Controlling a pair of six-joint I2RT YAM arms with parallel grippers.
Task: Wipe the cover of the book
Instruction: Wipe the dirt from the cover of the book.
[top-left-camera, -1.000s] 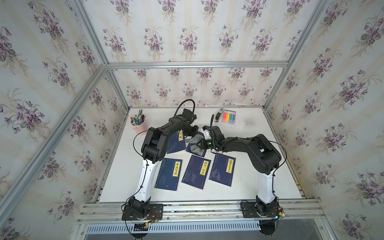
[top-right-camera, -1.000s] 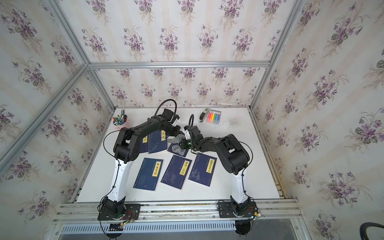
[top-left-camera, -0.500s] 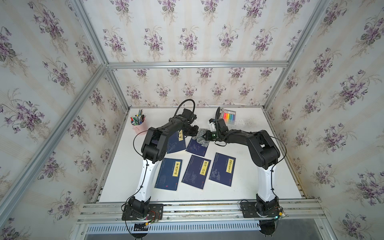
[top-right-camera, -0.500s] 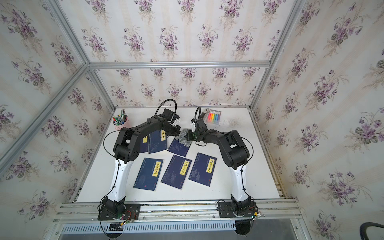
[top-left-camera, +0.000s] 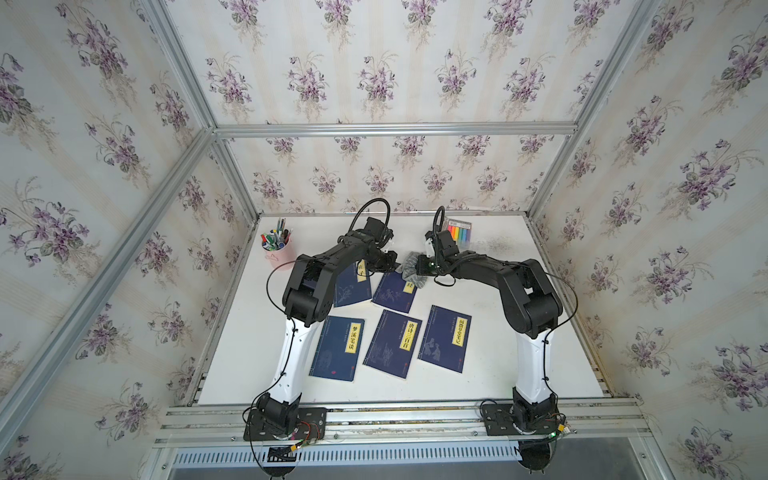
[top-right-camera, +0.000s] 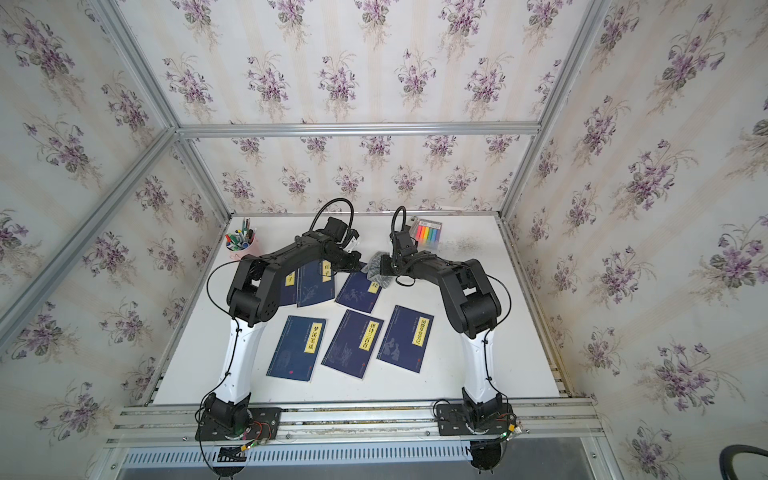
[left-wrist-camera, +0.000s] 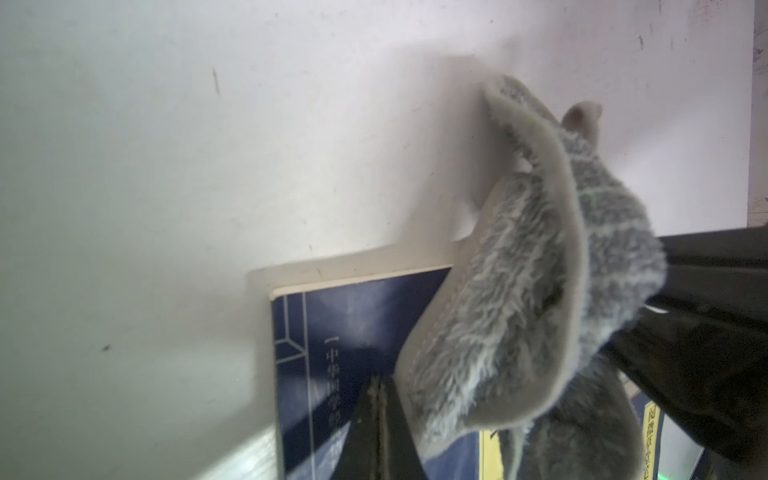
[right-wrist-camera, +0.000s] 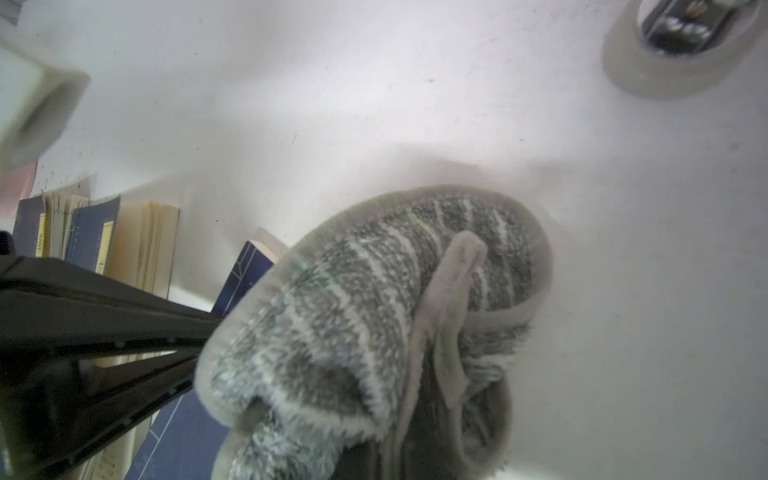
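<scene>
The right gripper (top-left-camera: 419, 267) is clamped on a cloth (right-wrist-camera: 374, 316), whose folds wrap the jaws and hide the fingertips. The cloth is grey, fluffy microfibre with pale stripes and a smooth hemmed edge, bunched into a rounded wad. It sits on the far corner of the book (top-left-camera: 392, 291) and spills partly onto the white table (top-left-camera: 519, 332) beyond the book's edge.

The left gripper (left-wrist-camera: 379, 415) has its thin black fingers (left-wrist-camera: 365, 436) pressed together with nothing between them. The tips lie over the book's cover just beside the cloth; whether they touch the cover cannot be told.

The book is a thin dark-blue paperback with fine line drawings, a yellow title strip and cream page edges. It lies flat and askew in the table's far half.

Both arms rise white from the near rail, bend at black elbows and reach low and forward, so the wrists meet from opposite sides over the book. Other blue books (top-left-camera: 392, 343) lie around it. A pink pen cup (top-left-camera: 275, 251) and a highlighter pack (top-left-camera: 459, 230) stand farther back.
</scene>
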